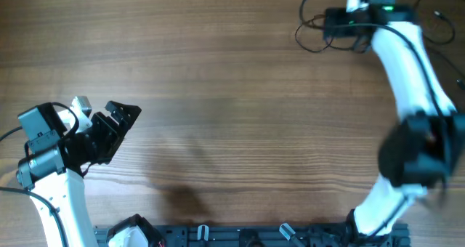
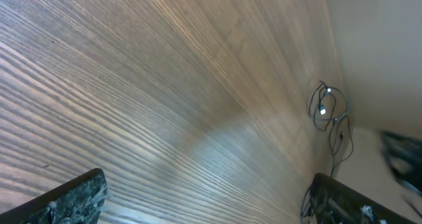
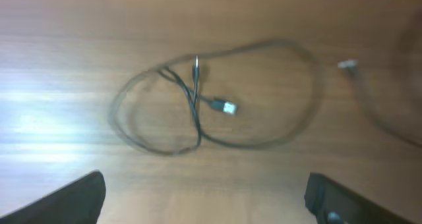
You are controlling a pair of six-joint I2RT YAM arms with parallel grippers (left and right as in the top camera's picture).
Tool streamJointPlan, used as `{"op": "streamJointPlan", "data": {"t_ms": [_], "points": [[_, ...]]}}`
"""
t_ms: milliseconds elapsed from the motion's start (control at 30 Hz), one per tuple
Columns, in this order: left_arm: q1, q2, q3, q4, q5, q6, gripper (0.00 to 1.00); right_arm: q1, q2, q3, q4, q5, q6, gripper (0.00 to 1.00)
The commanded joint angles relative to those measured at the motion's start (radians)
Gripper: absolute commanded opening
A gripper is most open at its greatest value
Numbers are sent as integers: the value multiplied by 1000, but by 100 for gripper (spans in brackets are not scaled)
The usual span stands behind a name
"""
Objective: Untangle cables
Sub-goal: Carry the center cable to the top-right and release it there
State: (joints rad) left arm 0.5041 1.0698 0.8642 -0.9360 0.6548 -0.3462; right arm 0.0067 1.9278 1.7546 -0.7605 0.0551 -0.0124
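The cables are thin black wires at the far right of the table. In the overhead view one loop [image 1: 309,30] lies just left of my right gripper [image 1: 347,26], and more wire [image 1: 438,18] lies to its right. In the right wrist view a looped cable [image 3: 198,112] with small plug ends crosses over itself on the wood. A second plug end [image 3: 348,64] lies to its right. My right gripper [image 3: 208,204] is open and empty, hovering above the loop. My left gripper [image 1: 120,120] is open and empty at the left, far from the cables [image 2: 328,109].
The wooden table [image 1: 232,94] fills the views. A black rail with clamps [image 1: 240,236] runs along the front edge. My right arm [image 1: 407,65] stretches from the front right to the back right. The left wrist view shows its own open fingers [image 2: 211,211] over bare wood.
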Motion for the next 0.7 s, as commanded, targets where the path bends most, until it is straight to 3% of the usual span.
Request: {"op": "streamJointPlan", "data": {"t_ms": [0,367,667], "points": [[4,4,5,0,-2,-5,100,6,-257,11,-109,8,160,100],[4,4,5,0,-2,-5,100,7,-665,11,-525,-83,232,100],[4,4,5,0,-2,-5,100,7,-877,8,-639,-83,334,100]]}}
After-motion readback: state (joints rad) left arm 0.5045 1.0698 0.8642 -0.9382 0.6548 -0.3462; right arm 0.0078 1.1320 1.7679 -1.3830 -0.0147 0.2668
